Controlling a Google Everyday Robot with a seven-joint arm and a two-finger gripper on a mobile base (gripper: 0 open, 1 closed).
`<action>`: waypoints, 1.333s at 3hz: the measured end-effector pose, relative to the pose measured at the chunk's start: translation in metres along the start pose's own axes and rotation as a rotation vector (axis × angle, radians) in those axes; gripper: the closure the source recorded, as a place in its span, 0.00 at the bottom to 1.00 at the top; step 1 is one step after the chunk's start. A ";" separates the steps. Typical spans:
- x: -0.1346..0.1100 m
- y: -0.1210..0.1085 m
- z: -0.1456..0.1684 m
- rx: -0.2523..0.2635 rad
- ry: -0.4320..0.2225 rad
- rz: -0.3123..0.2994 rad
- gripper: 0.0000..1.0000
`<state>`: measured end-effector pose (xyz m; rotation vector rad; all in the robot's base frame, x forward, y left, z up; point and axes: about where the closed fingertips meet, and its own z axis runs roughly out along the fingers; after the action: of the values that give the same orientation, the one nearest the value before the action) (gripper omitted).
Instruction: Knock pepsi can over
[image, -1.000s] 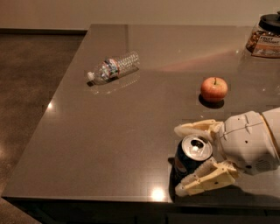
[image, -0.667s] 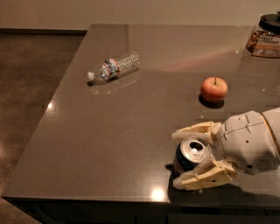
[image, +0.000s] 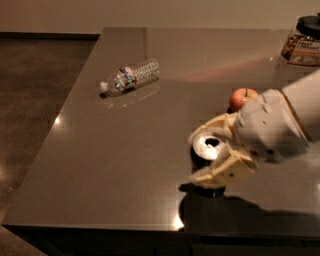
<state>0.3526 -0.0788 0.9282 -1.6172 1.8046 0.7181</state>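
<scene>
The pepsi can (image: 209, 147) is held just above the table's front right, tilted, with its silver top and pull-tab turned toward the camera and its dark body in shadow below. My gripper (image: 196, 156) reaches in from the right and straddles the can. One cream finger (image: 212, 126) lies along the can's far side, the other along its near side. Both fingers press against the can. The white arm housing (image: 272, 125) sits right behind them.
A clear plastic water bottle (image: 130, 76) lies on its side at the table's left middle. A red apple (image: 242, 97) sits just behind the arm. A jar with a dark lid (image: 302, 42) stands at the far right corner. The dark table (image: 125, 165) ends close in front of the can.
The gripper has moved up and left and its fingers have drawn in onto the can. The can has shifted with it and now leans, showing more of its top.
</scene>
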 end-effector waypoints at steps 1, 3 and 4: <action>-0.025 -0.032 -0.002 -0.008 0.189 -0.010 1.00; -0.040 -0.077 0.008 -0.013 0.400 -0.019 1.00; -0.041 -0.092 0.017 0.006 0.462 -0.034 1.00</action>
<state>0.4488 -0.0488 0.9471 -1.9195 2.0808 0.3361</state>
